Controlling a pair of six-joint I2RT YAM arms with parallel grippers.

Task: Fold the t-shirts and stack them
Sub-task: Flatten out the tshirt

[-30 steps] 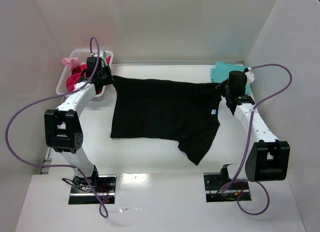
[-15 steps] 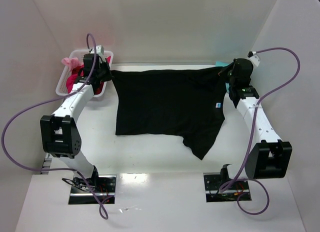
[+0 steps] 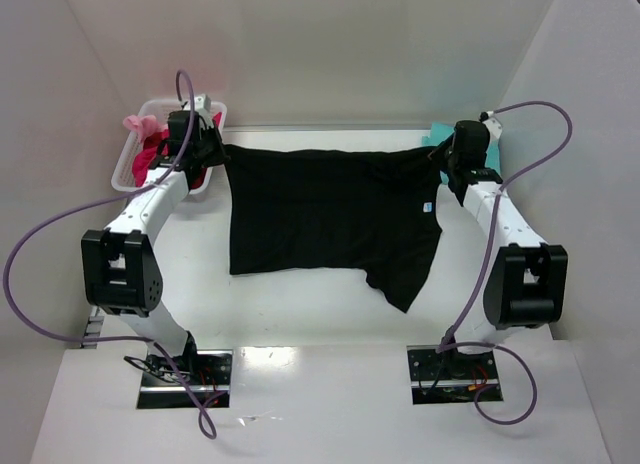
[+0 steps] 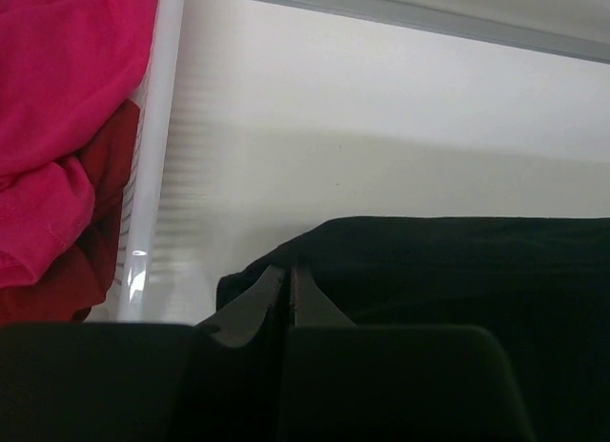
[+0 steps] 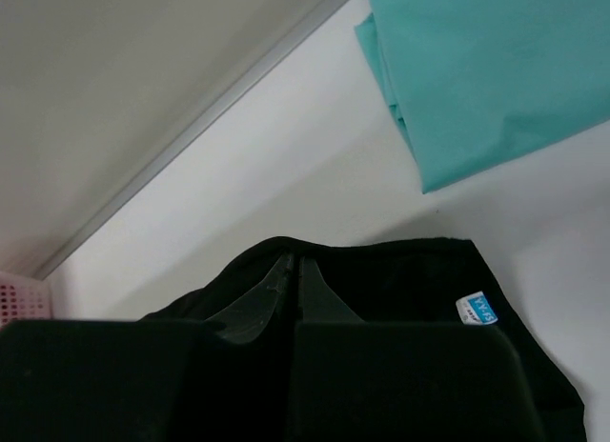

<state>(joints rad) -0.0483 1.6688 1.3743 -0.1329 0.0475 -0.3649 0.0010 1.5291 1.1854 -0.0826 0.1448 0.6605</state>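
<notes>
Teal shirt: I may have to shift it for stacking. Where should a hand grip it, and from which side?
Grip the teal shirt at the corner nearest the black shirt, where its folded layers stack in one edge. It lies flat on the table, so probably come in low from the table's middle, one finger under all layers.

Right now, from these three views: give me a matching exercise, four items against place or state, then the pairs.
Items
1. black t-shirt
2. teal t-shirt
3. magenta-pink t-shirt
4. basket

Place or state
A. lying flat at far right
B. bunched inside the basket
C. pinched along its far edge by the left gripper and the right gripper
D. white, standing at far left

Pairs: 1-C, 2-A, 3-B, 4-D
</notes>
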